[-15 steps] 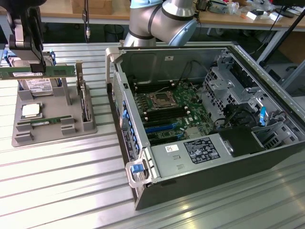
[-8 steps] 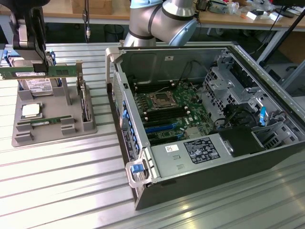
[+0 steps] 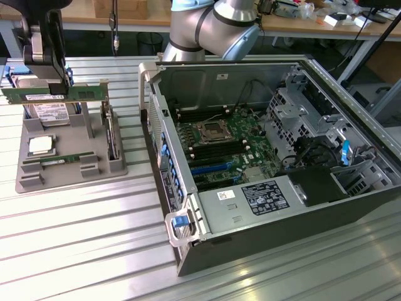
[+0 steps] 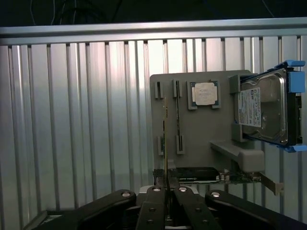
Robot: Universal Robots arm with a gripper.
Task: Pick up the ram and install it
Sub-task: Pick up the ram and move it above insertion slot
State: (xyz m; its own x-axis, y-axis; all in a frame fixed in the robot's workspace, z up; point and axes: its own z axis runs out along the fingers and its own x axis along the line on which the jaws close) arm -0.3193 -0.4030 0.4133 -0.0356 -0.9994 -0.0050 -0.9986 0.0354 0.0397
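Note:
The ram (image 3: 37,95) is a long thin green stick with a pale label. It hangs level above the grey parts tray (image 3: 69,175) at the exterior view's left. My gripper (image 3: 58,86) is shut on its upper edge from above. In the wrist view the ram (image 4: 165,139) shows edge-on as a thin line, clamped between my black fingers (image 4: 153,203) of the gripper (image 4: 166,192), with the tray (image 4: 201,139) below. The open computer case (image 3: 351,207) lies at the exterior view's right, its motherboard (image 3: 250,147) with dark memory slots (image 3: 216,152) exposed.
On the tray sit a silver processor (image 3: 40,145), a second green stick in a slot (image 3: 59,160), a hard drive (image 4: 264,108) in a blue frame, and an expansion card (image 3: 109,135) standing on edge. The ribbed metal table (image 3: 94,238) surrounds everything. The arm's elbow (image 3: 213,28) is behind the case.

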